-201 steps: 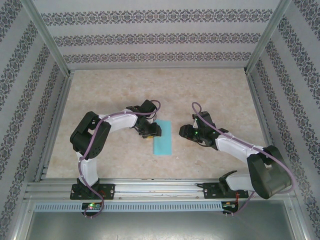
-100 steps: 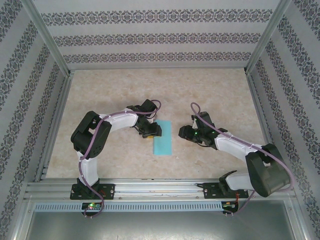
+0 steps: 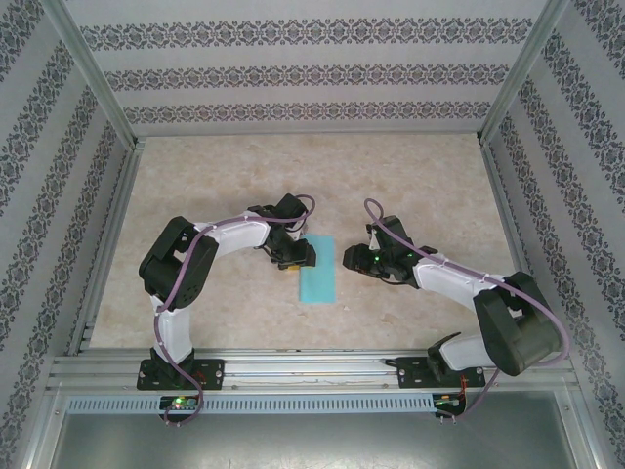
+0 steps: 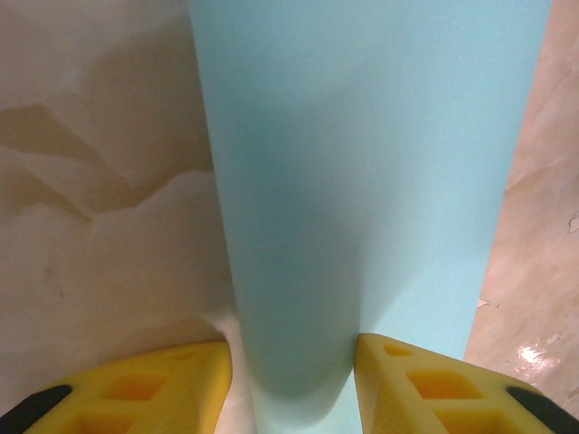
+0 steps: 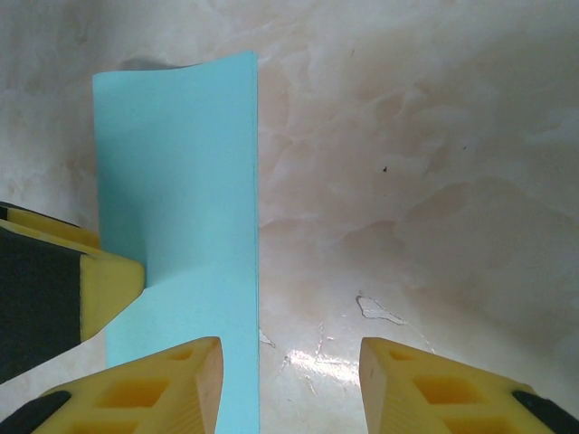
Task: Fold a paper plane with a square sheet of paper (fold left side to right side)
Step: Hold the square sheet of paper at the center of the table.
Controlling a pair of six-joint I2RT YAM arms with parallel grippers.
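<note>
The square sheet of paper lies on the table as a narrow turquoise rectangle, doubled over left to right. Its rounded, uncreased left fold bulges up between the fingers of my left gripper, which stand apart. The right finger touches the bulge and the left one is just clear of it. My left gripper sits at the sheet's left edge. My right gripper is open at the sheet's right side. Its left finger is over the paper and its right finger is over bare table.
The tabletop is beige marbled stone inside patterned walls, with an aluminium rail along the near edge. A yellow and black finger of the left gripper presses on the paper's left edge in the right wrist view.
My right gripper has moved a little left, closer to the sheet's right edge. The left gripper and the paper have stayed where they were.
</note>
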